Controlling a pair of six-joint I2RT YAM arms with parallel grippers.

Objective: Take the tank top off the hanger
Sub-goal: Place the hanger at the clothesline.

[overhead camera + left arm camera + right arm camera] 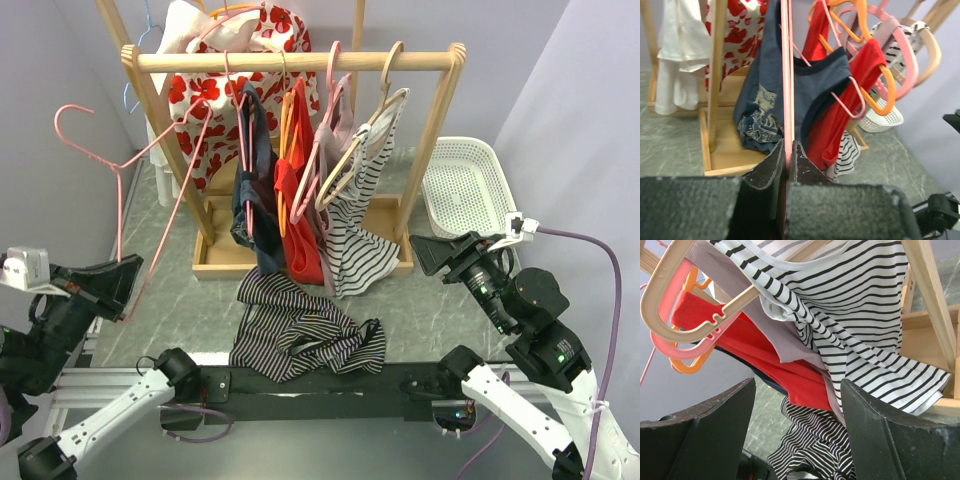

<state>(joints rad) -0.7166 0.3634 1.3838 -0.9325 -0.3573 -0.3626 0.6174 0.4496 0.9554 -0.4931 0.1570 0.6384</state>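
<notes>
Pink wire of a bare hanger (787, 75) is pinched in the closed left hand (788, 150) at the near left. Its lower end is hidden between the pads. The right hand (428, 250) stands open and holds nothing, facing a white striped top (355, 240) on the wooden rack (300, 61). The dark striped tank top (300, 335) lies crumpled on the table (430, 310) just near of the rack, off any hanger. The right wrist view cuts it off at the bottom edge. A white basket (460, 185) sits at the far right.
</notes>
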